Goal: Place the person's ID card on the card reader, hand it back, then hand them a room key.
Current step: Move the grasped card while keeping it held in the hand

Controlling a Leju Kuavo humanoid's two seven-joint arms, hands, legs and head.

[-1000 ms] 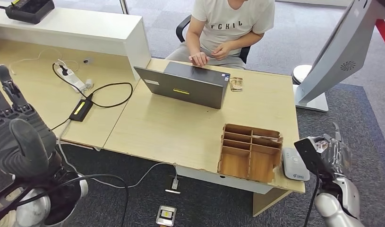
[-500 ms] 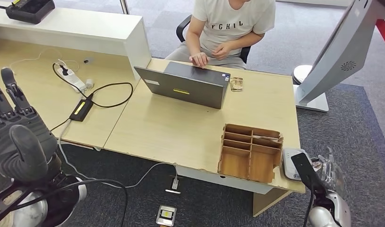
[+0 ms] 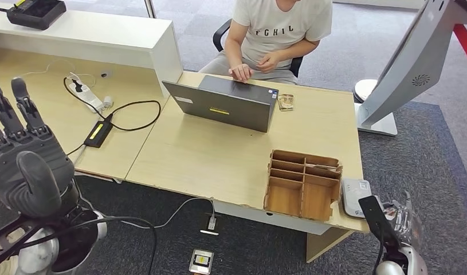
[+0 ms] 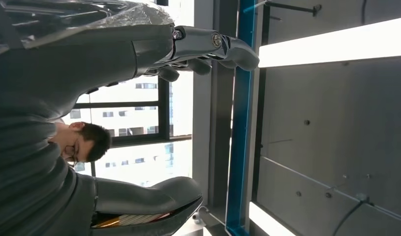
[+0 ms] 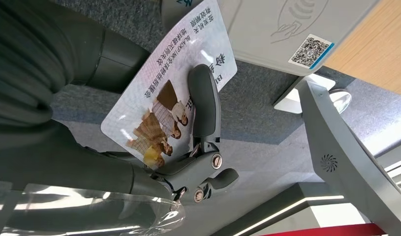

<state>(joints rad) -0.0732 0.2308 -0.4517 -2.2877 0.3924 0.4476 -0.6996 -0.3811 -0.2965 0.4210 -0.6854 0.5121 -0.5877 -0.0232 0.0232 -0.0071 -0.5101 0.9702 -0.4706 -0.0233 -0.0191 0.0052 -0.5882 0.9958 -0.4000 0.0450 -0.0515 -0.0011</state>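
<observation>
Right hand holds the ID card just off the surface's near right corner, beside the card reader.

A wooden organizer (image 3: 303,184) stands on the surface (image 3: 219,154) right next to the white card reader (image 3: 356,197), walling off the reader's left side, while an open laptop (image 3: 225,103) sits farther back in front of a seated person (image 3: 279,34). A power strip (image 3: 89,96) and a black adapter (image 3: 98,132) lie on the lower desk to the left. The right hand (image 3: 398,220) hangs beyond the surface's edge, fingers (image 5: 204,105) clamped across the ID card (image 5: 159,93), thumb on the other face. The card's long axis runs toward the reader, its far end almost at the reader's edge. The left hand (image 3: 26,163) is raised, fingers apart and pointing up, holding nothing.
</observation>
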